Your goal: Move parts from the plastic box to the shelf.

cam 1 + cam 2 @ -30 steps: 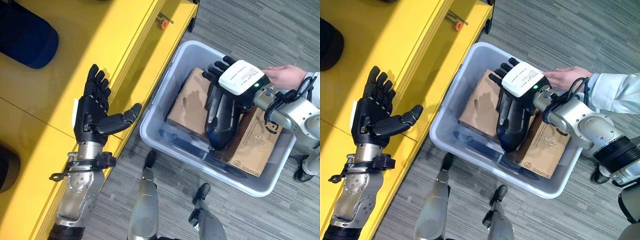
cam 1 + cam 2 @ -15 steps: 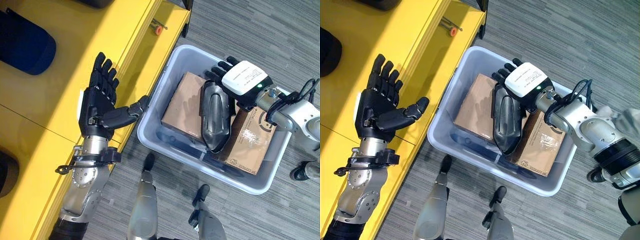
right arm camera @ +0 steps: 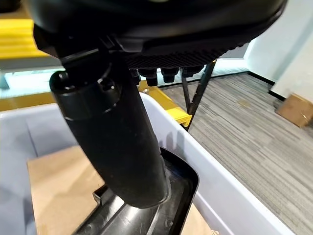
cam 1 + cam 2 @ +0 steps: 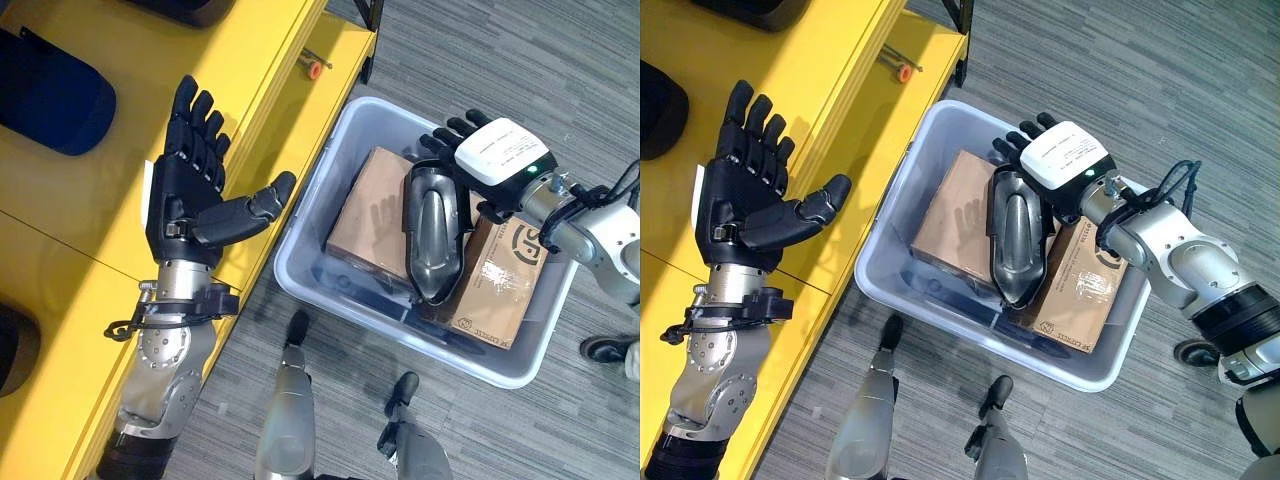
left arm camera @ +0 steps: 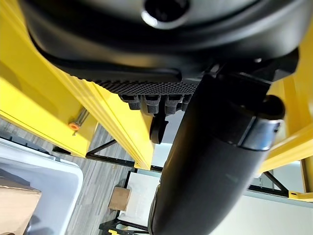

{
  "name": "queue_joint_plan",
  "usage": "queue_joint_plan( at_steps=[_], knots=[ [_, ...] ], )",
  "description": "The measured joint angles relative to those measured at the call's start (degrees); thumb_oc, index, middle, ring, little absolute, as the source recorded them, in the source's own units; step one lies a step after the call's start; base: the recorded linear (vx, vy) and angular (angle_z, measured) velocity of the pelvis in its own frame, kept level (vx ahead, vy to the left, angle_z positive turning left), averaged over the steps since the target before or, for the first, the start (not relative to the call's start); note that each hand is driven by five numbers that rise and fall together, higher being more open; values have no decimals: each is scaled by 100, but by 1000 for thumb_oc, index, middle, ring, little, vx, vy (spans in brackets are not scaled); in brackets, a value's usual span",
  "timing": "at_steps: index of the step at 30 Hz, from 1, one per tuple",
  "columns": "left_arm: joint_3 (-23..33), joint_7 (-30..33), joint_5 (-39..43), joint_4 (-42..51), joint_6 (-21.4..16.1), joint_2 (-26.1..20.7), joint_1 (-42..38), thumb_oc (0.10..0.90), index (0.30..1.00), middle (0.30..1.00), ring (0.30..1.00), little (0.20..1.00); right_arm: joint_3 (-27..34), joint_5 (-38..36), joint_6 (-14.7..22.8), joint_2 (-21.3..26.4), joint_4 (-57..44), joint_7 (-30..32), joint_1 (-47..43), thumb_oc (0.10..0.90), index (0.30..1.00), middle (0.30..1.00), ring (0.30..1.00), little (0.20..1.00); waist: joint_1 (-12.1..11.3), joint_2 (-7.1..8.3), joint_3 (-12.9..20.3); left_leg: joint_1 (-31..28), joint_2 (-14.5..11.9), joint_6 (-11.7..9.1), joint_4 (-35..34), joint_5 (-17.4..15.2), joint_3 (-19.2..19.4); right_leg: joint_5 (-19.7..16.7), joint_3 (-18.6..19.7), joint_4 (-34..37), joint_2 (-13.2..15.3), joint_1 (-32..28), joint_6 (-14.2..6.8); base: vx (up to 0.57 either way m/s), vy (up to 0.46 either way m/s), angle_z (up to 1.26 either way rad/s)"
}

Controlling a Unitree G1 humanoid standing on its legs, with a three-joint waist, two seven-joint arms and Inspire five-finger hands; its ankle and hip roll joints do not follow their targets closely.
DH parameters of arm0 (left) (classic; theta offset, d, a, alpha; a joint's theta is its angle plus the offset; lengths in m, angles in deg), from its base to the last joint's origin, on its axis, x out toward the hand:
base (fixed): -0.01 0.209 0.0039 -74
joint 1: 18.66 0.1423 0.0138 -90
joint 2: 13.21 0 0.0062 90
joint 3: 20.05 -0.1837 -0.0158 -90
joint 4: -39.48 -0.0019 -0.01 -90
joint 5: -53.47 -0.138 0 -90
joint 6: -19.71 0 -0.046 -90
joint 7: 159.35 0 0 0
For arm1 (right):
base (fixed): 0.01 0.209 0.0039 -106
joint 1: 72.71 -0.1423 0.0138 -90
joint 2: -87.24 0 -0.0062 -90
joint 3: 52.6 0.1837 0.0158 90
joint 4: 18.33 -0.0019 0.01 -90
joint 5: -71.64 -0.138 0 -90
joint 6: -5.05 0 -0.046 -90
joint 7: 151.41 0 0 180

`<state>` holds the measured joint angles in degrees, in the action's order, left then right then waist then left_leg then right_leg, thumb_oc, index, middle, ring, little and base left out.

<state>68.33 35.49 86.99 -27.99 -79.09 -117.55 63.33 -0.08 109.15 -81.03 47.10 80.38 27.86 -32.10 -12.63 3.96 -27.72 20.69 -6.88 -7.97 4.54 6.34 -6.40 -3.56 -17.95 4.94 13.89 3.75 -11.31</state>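
A grey plastic box [image 4: 310, 215] stands on the floor beside the yellow shelf [image 4: 90, 200]. Inside it, a long black moulded part [image 4: 435, 235] lies hollow side up between two cardboard cartons [image 4: 370, 215] [image 4: 500, 285]. My right hand [image 4: 497, 155] hovers at the part's far end with its fingers straight. Its thumb [image 3: 115, 142] is beside the part's rim [image 3: 183, 196]. My left hand [image 4: 185, 195] is held open, palm sideways, above the shelf's front edge and holds nothing.
A dark blue part [image 4: 50, 90] lies on the shelf's far left, and a black item [image 4: 190, 8] sits at its back. An orange-tipped pin [image 4: 312, 68] rests near the shelf corner. More dark parts [image 4: 360, 278] lie low in the box.
The black part has tipped from under my right hand to lie hollow side up. A person's hand left the box's far rim. My left hand stays open over the shelf.
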Motion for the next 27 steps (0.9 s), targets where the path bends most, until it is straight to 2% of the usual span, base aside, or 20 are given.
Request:
queue_joint_plan(
  at_steps=[7,18,27],
  knots=[
    [72,79,-9,2,0,0,12,900,1000,1000,1000,1000,59,-4,-47,-8,-4,0,32,900,1000,1000,1000,1000,3,0,0,0,-2,1,0,-1,51,-12,37,0,13,30,-3,4,-6,-2],
    [250,100,-15,3,1,-1,53,900,1000,1000,1000,1000,489,-4,-78,-14,-18,67,330,900,1000,1000,1000,1000,17,-1,2,170,-7,2,-1,-2,143,-38,150,0,31,273,-6,5,-5,-4],
    [286,112,-17,2,1,-1,123,900,1000,1000,1000,1000,483,1,-159,-29,28,68,453,900,1000,1000,1000,1000,15,0,2,273,-8,3,0,-2,143,-44,153,0,32,375,-7,0,0,0]
  ],
)
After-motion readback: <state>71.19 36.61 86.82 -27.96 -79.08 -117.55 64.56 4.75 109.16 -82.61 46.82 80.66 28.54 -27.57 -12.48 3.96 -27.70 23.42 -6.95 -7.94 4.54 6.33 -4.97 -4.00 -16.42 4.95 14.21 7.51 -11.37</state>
